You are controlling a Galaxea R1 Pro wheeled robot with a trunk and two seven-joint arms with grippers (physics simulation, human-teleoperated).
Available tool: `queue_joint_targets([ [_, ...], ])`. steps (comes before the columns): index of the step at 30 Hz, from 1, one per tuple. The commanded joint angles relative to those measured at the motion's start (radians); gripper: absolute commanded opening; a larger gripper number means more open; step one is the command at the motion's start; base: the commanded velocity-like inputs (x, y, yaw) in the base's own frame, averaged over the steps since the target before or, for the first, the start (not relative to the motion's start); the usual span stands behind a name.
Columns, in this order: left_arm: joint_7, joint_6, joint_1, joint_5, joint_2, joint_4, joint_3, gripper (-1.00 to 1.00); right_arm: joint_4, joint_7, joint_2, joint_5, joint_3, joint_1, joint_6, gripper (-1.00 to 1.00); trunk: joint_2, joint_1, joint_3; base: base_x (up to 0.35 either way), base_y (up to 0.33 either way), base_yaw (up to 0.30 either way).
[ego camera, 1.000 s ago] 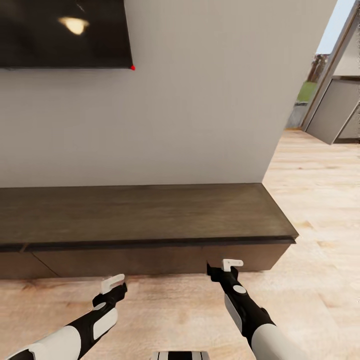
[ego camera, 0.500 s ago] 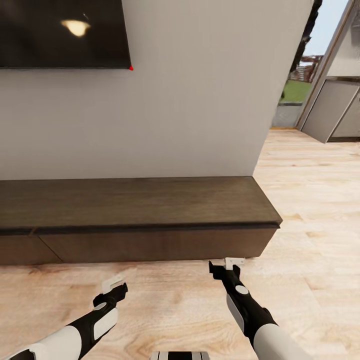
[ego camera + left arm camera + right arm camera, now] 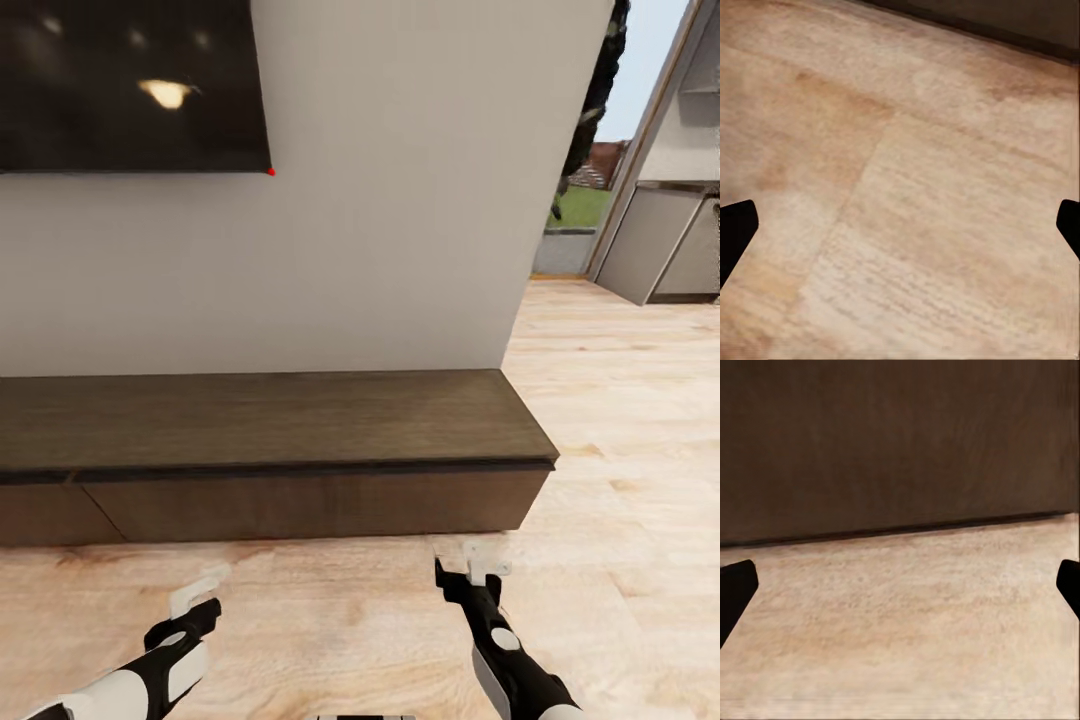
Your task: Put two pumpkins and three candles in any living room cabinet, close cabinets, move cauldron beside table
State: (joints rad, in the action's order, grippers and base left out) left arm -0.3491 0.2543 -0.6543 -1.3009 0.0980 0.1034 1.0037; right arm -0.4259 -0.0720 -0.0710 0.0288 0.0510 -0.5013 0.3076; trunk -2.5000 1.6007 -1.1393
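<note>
Head view: the robot faced the cabinet [image 3: 270, 440], a long low dark-brown unit standing against a pale wall [image 3: 400, 200].
Cabinet: its drawer fronts sat flush, all closed, and its top carried nothing; its right end stopped where the wall ended.
Television: a dark screen [image 3: 130, 85] hung on the wall above the cabinet's left part, with a small red light at its lower right corner.
Floor: light wood planks [image 3: 620, 420] ran in front of the cabinet and on past its right end toward an opening with greenery outside.
Left claw: the left claw [image 3: 200, 592] hung low over the floor, short of the cabinet front and apart from it; in the left wrist view its two dark fingertips [image 3: 735, 229] sat at opposite edges with bare planks between them, so it was spread wide and held nothing.
Right claw: the right claw [image 3: 472, 570] hung over the floor just in front of the cabinet's right drawer front, not touching it; in the right wrist view its fingertips [image 3: 735, 585] were likewise far apart, spread and empty.
Right wrist view: the dark drawer front [image 3: 900, 442] met the floor along a thin shadow line.
Left wrist view: a dark strip of the cabinet base crossed one corner above the planks.
</note>
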Motion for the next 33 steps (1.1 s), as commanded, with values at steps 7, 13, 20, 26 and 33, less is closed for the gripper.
queue_joint_targets([
  [7,-0.004,0.005,0.054,-0.011,-0.004,-0.026,0.011,1.0,0.106,0.001,0.014,-0.002,0.007,0.06,0.177,1.0,0.042,-0.024,0.022,-0.071,0.0,0.0],
  [13,-0.004,0.007,0.061,-0.019,-0.003,-0.027,0.009,1.0,0.188,0.002,0.015,-0.003,0.005,0.061,0.315,1.0,0.084,-0.047,0.041,-0.305,0.0,0.0],
  [20,-0.001,0.006,0.068,-0.02,-0.004,-0.027,0.01,1.0,0.201,0.002,0.017,-0.004,0.007,0.06,0.348,1.0,0.133,-0.073,0.061,-0.335,0.0,0.037],
  [26,0.046,0.003,0.121,-0.019,-0.004,-0.027,0.011,1.0,0.239,0.003,0.009,-0.004,0.005,0.061,0.353,1.0,0.175,-0.096,0.075,-0.048,0.0,0.089],
  [33,0.048,0.0,0.132,-0.018,-0.012,-0.027,0.012,1.0,0.243,0.003,0.004,-0.006,0.008,0.061,0.349,1.0,0.224,-0.123,0.089,-0.004,0.0,0.164],
])
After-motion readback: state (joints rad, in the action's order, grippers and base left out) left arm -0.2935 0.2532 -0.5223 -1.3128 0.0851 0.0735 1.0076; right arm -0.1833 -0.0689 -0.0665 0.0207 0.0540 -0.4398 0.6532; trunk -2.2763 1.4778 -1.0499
